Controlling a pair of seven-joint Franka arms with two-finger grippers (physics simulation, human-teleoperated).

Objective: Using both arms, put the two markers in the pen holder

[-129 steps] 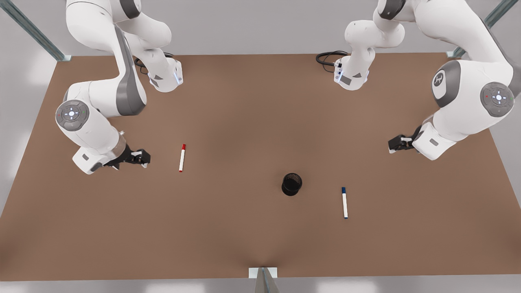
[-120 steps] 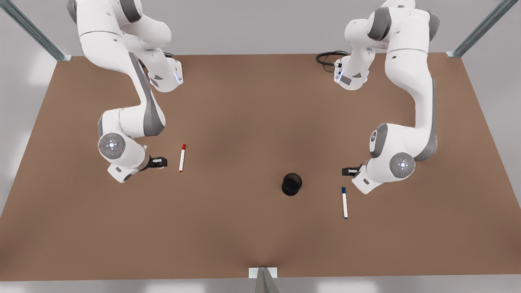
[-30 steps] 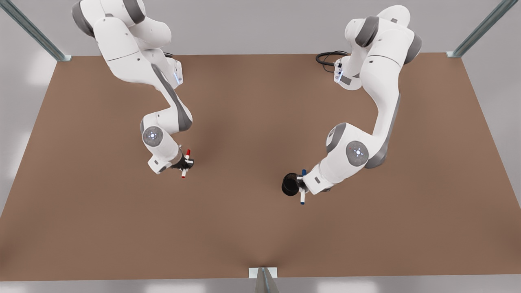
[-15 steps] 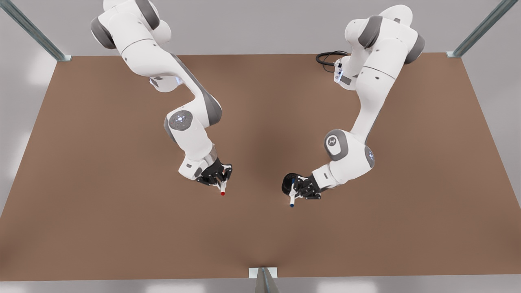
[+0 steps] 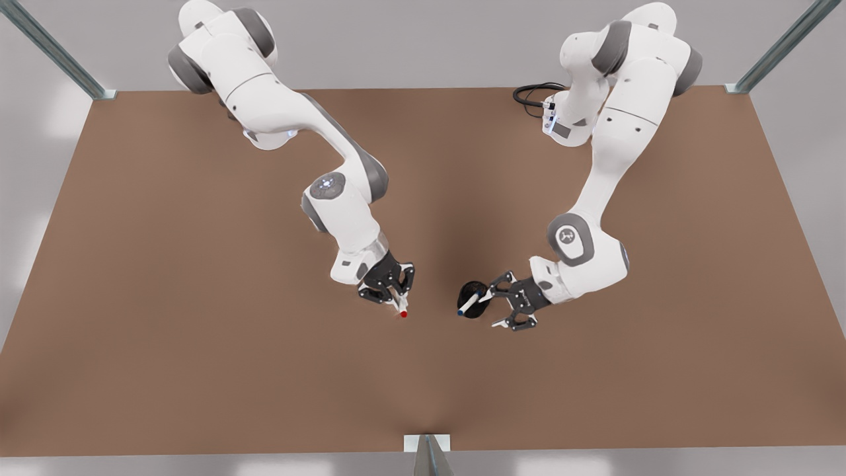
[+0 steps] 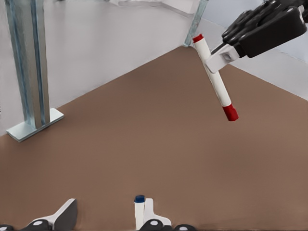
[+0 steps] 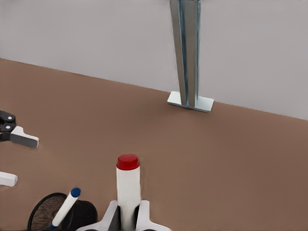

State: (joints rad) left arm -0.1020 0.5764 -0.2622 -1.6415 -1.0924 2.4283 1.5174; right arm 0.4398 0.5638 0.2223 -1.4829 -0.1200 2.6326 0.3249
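Right tool (image 5: 398, 301) (image 7: 127, 211), on the arm at the front view's left: fingers pressed onto the white barrel of the red marker (image 5: 400, 308) (image 7: 128, 185). Marker held off the bench (image 5: 198, 370), red cap pointing away from the wrist, near the pen holder (image 5: 473, 291) but apart from it.

Left tool (image 5: 494, 305) (image 6: 108, 214), on the arm at the front view's right: fingers spread wide, gripping nothing, just beside the pen holder. Blue marker (image 5: 467, 305) (image 7: 65, 210) stands tilted in the holder (image 7: 84, 214), blue end sticking out over the rim. In the left wrist view its tip (image 6: 139, 208) sits close against one finger (image 6: 150, 211); contact cannot be told.

Bench: plain brown top. Black cable (image 5: 529, 92) coiled by the far arm base.

Room: metal posts (image 5: 49, 49) at the far corners, grey wall behind.
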